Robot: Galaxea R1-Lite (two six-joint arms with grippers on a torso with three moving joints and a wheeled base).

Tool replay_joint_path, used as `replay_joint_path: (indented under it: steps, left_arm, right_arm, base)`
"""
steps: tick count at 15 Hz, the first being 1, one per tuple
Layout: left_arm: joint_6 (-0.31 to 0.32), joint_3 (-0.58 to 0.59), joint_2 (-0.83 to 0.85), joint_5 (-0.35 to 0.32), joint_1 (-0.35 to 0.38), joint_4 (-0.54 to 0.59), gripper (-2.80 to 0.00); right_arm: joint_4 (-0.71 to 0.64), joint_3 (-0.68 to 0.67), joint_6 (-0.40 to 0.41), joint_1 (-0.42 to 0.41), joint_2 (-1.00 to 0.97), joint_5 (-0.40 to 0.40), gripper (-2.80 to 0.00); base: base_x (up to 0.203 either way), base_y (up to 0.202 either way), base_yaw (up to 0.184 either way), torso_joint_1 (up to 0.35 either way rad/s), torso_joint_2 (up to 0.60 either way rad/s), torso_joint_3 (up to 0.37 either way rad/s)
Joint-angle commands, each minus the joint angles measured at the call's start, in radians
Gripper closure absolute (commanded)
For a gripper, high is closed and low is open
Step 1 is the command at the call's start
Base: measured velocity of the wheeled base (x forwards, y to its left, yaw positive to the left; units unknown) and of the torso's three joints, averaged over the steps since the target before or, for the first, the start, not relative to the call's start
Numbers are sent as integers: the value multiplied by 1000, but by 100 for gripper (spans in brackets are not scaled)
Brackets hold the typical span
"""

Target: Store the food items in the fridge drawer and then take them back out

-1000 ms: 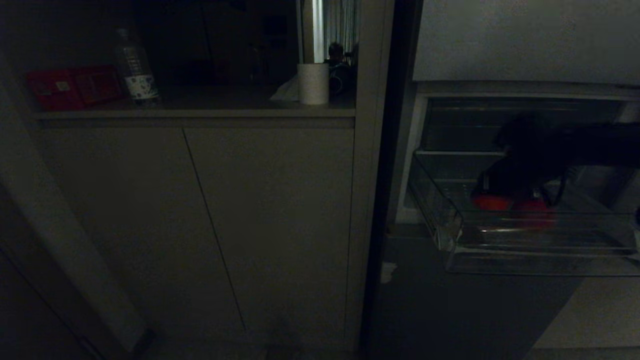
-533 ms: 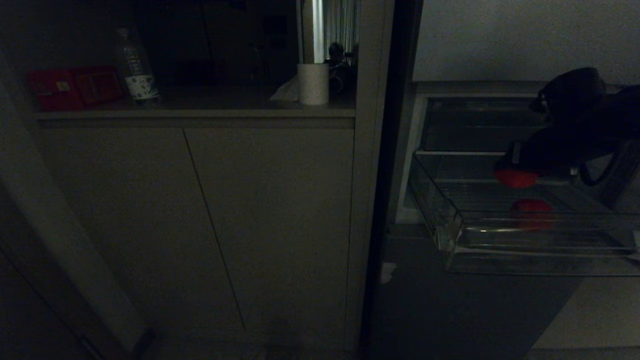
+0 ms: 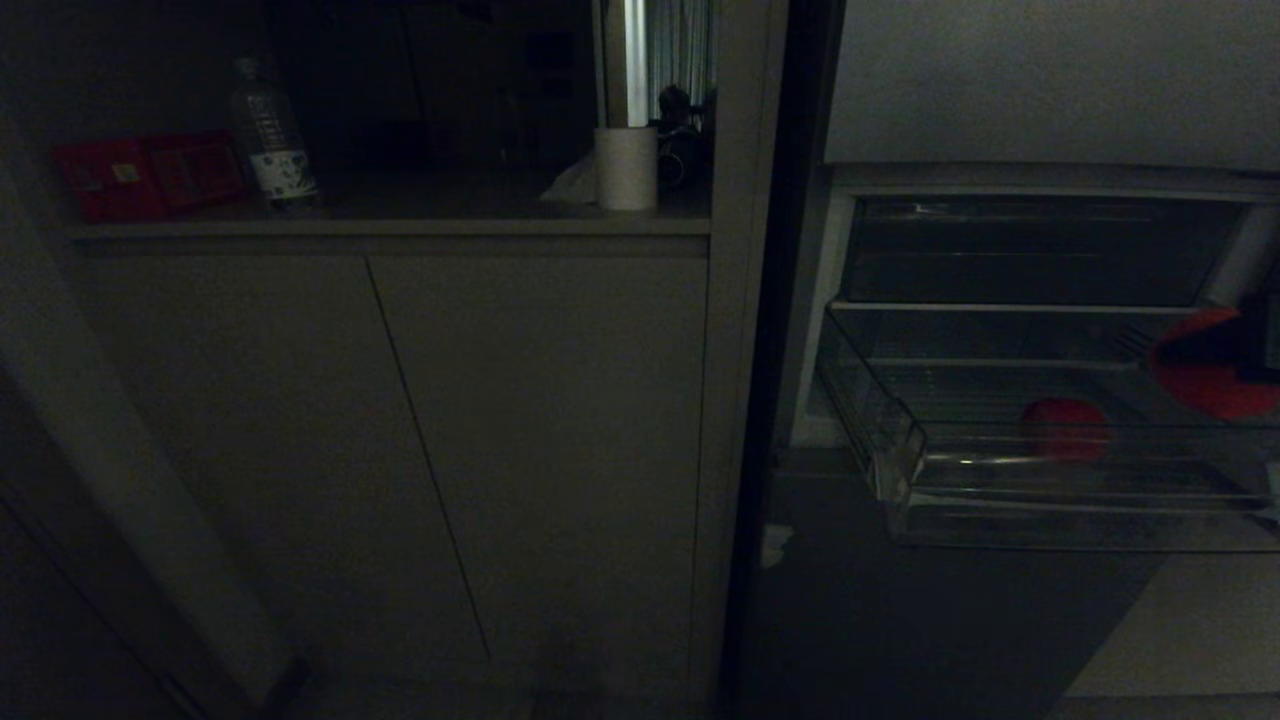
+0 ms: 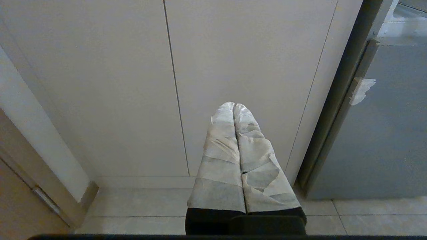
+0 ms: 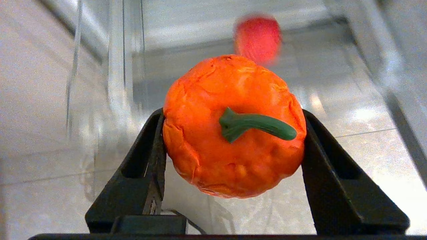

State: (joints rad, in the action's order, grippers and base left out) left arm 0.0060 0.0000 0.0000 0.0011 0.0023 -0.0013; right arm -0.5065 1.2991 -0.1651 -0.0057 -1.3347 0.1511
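Observation:
My right gripper is shut on one of the food items, an orange-red, pepper-like thing with a green stem. This held item shows at the far right edge of the head view, over the right end of the clear fridge drawer. A second red item lies on the drawer's floor; in the right wrist view this second item is blurred beyond the held one. The drawer stands pulled out of the dark grey fridge. My left gripper is shut and empty, parked facing the pale cabinet doors.
A counter niche to the left holds a red box, a water bottle and a paper roll. Pale cabinet doors stand below it. A whitish tape scrap sticks to the fridge edge.
My right gripper has lifted one red item out of the drawer and drawn back to the right, almost out of the head view. The other red item stays in the drawer.

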Motion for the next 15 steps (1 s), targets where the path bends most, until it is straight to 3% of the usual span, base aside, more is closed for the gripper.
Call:
replay_joint_path:
  steps: [1,5,9,11,15]
  left_arm:
    - [0,0,0,0,1,0,0]
    - [0,0,0,0,1,0,0]
    - [0,0,0,0,1,0,0]
    - [0,0,0,0,1,0,0]
    - [0,0,0,0,1,0,0]
  right_arm:
    - [-2,-207,17,0,393,0,0]
    - [-2,-530,74,0,851,8,0]
    - [-4,-795,106,0,1168,17,0]
    - [-3,-862,115,0,1250,16,0]
    - [-3,-919,227,3,1335,17,0]
  base:
    - [0,0,0,0,0,0]
    - [0,0,0,0,0,0]
    - [0,0,0,0,0,0]
    - [0,0,0,0,0,0]
    - [0,0,0,0,0,0]
